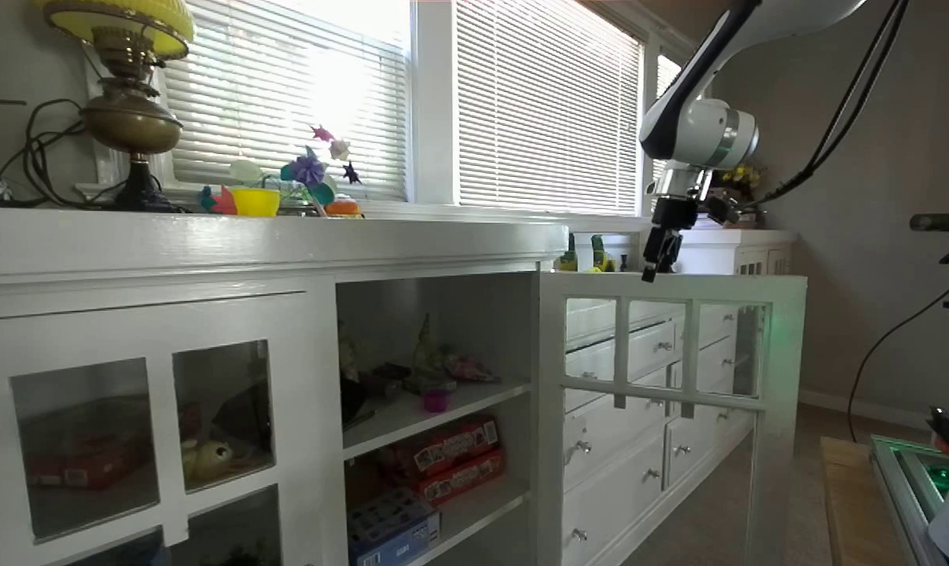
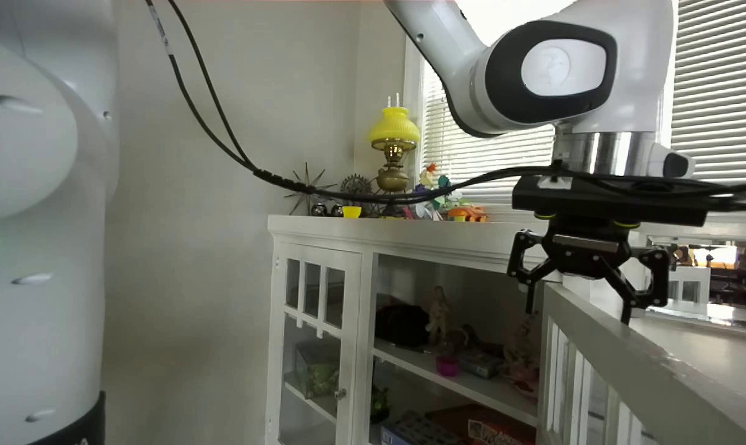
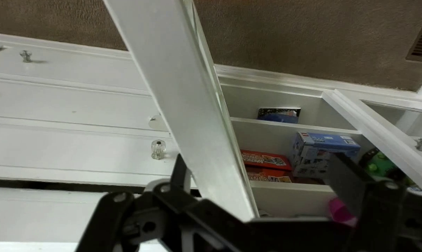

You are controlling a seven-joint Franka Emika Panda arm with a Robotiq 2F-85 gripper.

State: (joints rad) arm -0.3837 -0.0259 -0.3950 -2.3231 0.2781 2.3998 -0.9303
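My gripper (image 2: 576, 308) is open and empty, pointing down over the top edge of a white glass-paned cabinet door (image 2: 644, 343) that stands swung open. In the wrist view the fingers (image 3: 259, 168) lie on either side of the door's top rail (image 3: 197, 105), with the rail much nearer the left finger. I cannot tell whether that finger touches it. In an exterior view the gripper (image 1: 661, 255) is at the door's top rail (image 1: 678, 284). The open cabinet holds a pink cup (image 1: 435, 402), red boxes (image 1: 458, 464) and a blue box (image 1: 395, 527) on its shelves.
A closed glass-paned door (image 2: 317, 334) is beside the open compartment. A yellow lamp (image 2: 394, 133), a yellow cup (image 1: 255, 202) and paper flowers (image 1: 309, 173) stand on the cabinet top. White drawers (image 1: 616, 440) with knobs lie behind the open door. Cables (image 2: 348, 194) hang from the arm.
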